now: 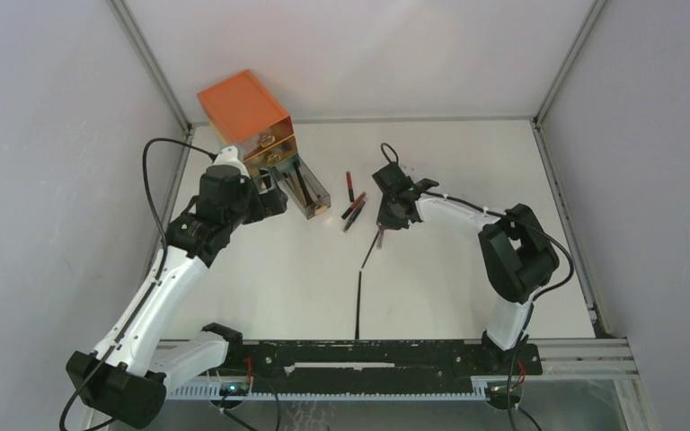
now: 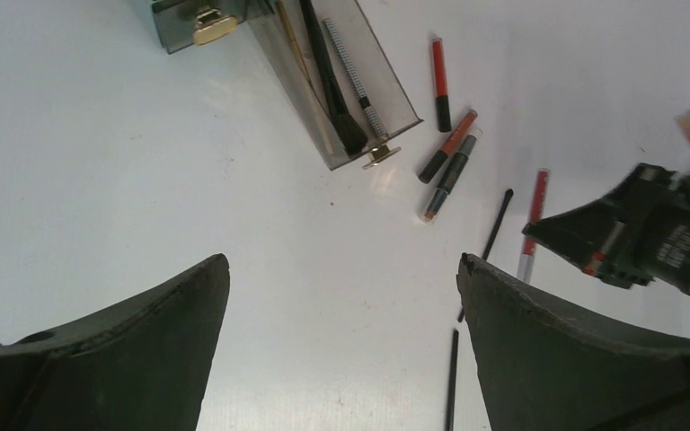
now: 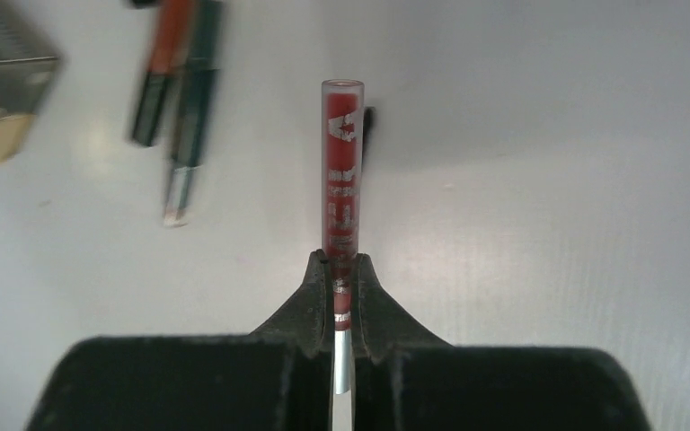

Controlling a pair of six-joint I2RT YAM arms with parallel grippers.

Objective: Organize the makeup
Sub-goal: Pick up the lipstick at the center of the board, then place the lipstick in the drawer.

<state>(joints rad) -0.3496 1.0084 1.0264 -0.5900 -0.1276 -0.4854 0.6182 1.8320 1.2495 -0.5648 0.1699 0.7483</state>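
My right gripper is shut on a thin red tube with a silver cap, held low over the table; the tube also shows in the left wrist view. Left of it lie a red-and-black pencil, an orange-and-black one and a dark one. Two thin black sticks lie nearer me. My left gripper is open and empty, just left of the pulled-out clear drawer, which holds a black brush and slim pencils.
The orange three-drawer box stands at the back left, with the open drawer sticking out toward the middle and its gold knob at the front. The enclosure's grey walls and metal posts ring the table.
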